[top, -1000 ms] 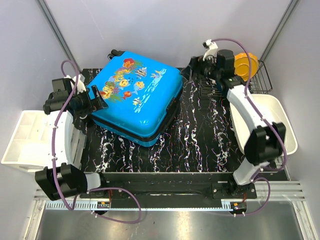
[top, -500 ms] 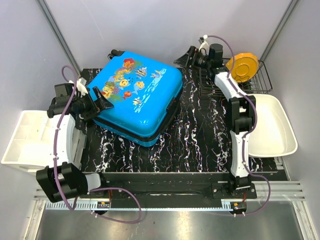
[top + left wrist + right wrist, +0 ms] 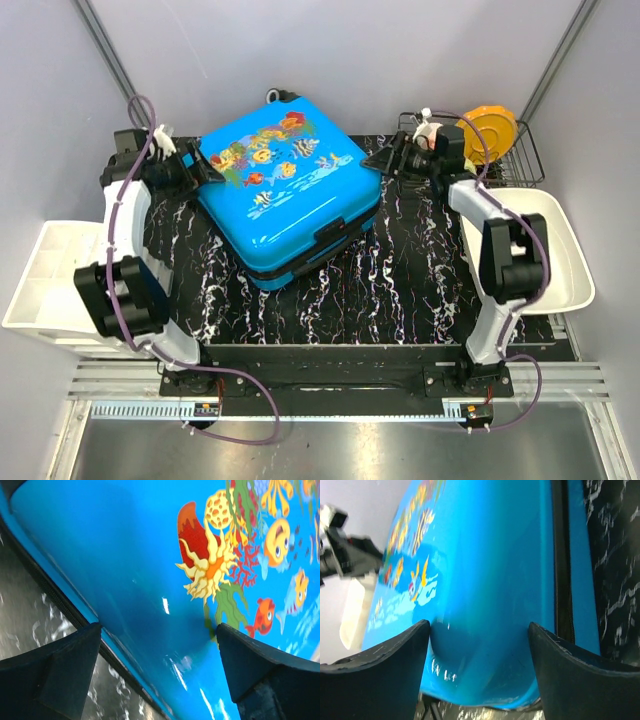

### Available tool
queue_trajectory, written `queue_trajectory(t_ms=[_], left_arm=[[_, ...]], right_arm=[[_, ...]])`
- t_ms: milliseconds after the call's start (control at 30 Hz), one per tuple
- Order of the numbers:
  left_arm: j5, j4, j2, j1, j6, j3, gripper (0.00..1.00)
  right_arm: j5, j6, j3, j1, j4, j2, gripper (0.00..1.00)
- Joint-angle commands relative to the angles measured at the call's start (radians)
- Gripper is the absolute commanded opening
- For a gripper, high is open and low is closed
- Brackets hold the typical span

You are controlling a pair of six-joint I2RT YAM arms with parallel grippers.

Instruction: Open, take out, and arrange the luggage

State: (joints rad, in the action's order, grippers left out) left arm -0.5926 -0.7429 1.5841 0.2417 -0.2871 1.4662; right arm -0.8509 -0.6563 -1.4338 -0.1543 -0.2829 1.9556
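the luggage [image 3: 290, 205] lies flat and shut on the table [image 3: 400, 270]. the left gripper [image 3: 203, 166] and right gripper [image 3: 388, 162] flank its left and right corners, both spread wide, gripping nothing. opening, unpacking and arranging all remain.

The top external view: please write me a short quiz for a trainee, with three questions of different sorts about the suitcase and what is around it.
1. True or false: the luggage lies flat and shut on the table, with its fish print facing up.
2. Where is the orange disc?
A. in the wire rack at the back right
B. on top of the suitcase
C. in the white bin on the left
3. Fill in the word: the left tool and the right tool, one at each side of the luggage, are both ____ (open or shut).

Key: 1 true; 2 A; 3 open.
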Motion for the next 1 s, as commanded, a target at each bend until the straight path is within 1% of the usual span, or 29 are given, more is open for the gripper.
queue_trajectory(t_ms=[0, 33, 67, 133, 167, 200, 233, 267, 333, 400, 467, 500, 533, 567, 600, 633, 667, 767, 833, 867, 900, 933, 967], left_arm=[[-0.029, 0.163, 0.125, -0.137, 0.069, 0.084, 0.99], [-0.007, 0.168, 0.145, -0.150, 0.075, 0.107, 0.99], [-0.001, 0.178, 0.192, -0.165, 0.080, 0.153, 0.99], [0.020, 0.197, 0.243, -0.171, 0.089, 0.216, 0.99], [0.028, 0.188, 0.295, -0.168, 0.110, 0.300, 0.99], [0.040, 0.153, 0.313, -0.165, 0.130, 0.348, 0.99], [0.071, 0.128, 0.330, -0.163, 0.153, 0.437, 0.99], [0.080, 0.108, 0.335, -0.154, 0.189, 0.471, 0.99], [0.082, 0.088, 0.311, -0.139, 0.203, 0.499, 0.99], [0.068, 0.083, 0.240, -0.113, 0.201, 0.481, 0.99], [0.056, 0.065, 0.158, -0.104, 0.212, 0.424, 0.99], [0.054, 0.024, 0.130, -0.104, 0.229, 0.404, 0.99], [0.059, 0.002, 0.101, -0.104, 0.242, 0.354, 0.99], [0.074, -0.015, 0.043, -0.102, 0.250, 0.323, 0.99], [0.091, -0.050, 0.015, -0.102, 0.253, 0.294, 0.99], [0.106, -0.061, -0.015, -0.096, 0.252, 0.226, 0.99], [0.112, -0.067, -0.066, -0.082, 0.240, 0.195, 0.99], [0.123, -0.066, -0.154, -0.049, 0.218, 0.096, 0.99], [0.137, -0.058, -0.176, -0.033, 0.233, 0.085, 0.99], [0.125, -0.059, -0.170, -0.018, 0.261, 0.097, 0.99], [0.117, -0.059, -0.158, -0.009, 0.264, 0.114, 0.99], [0.108, -0.059, -0.142, 0.001, 0.266, 0.165, 0.99], [0.102, -0.062, -0.098, 0.016, 0.264, 0.195, 0.99]], right_arm=[[-0.240, 0.154, 0.176, -0.091, 0.201, -0.239, 0.81], [-0.234, 0.185, 0.197, -0.114, 0.226, -0.285, 0.81], [-0.232, 0.211, 0.235, -0.128, 0.255, -0.303, 0.81], [-0.215, 0.271, 0.257, -0.160, 0.277, -0.337, 0.82], [-0.209, 0.286, 0.266, -0.187, 0.310, -0.346, 0.82], [-0.200, 0.312, 0.269, -0.200, 0.318, -0.354, 0.82], [-0.192, 0.320, 0.269, -0.209, 0.323, -0.368, 0.83], [-0.186, 0.326, 0.269, -0.220, 0.324, -0.376, 0.83], [-0.175, 0.339, 0.265, -0.231, 0.326, -0.383, 0.83], [-0.168, 0.340, 0.256, -0.258, 0.321, -0.382, 0.84], [-0.155, 0.345, 0.240, -0.287, 0.309, -0.370, 0.85], [-0.143, 0.342, 0.236, -0.313, 0.297, -0.362, 0.85], [-0.137, 0.334, 0.231, -0.324, 0.292, -0.350, 0.86], [-0.132, 0.322, 0.217, -0.332, 0.228, -0.342, 0.86], [-0.122, 0.298, 0.208, -0.340, 0.209, -0.333, 0.86], [-0.116, 0.291, 0.199, -0.349, 0.186, -0.317, 0.86], [-0.109, 0.285, 0.181, -0.355, 0.176, -0.313, 0.87], [-0.102, 0.288, 0.155, -0.358, 0.168, -0.300, 0.87], [-0.094, 0.325, 0.148, -0.357, 0.220, -0.322, 0.87], [-0.088, 0.372, 0.154, -0.357, 0.241, -0.334, 0.87], [-0.073, 0.398, 0.157, -0.357, 0.263, -0.349, 0.87], [-0.067, 0.426, 0.164, -0.353, 0.324, -0.380, 0.87], [-0.059, 0.473, 0.176, -0.347, 0.347, -0.400, 0.88]])
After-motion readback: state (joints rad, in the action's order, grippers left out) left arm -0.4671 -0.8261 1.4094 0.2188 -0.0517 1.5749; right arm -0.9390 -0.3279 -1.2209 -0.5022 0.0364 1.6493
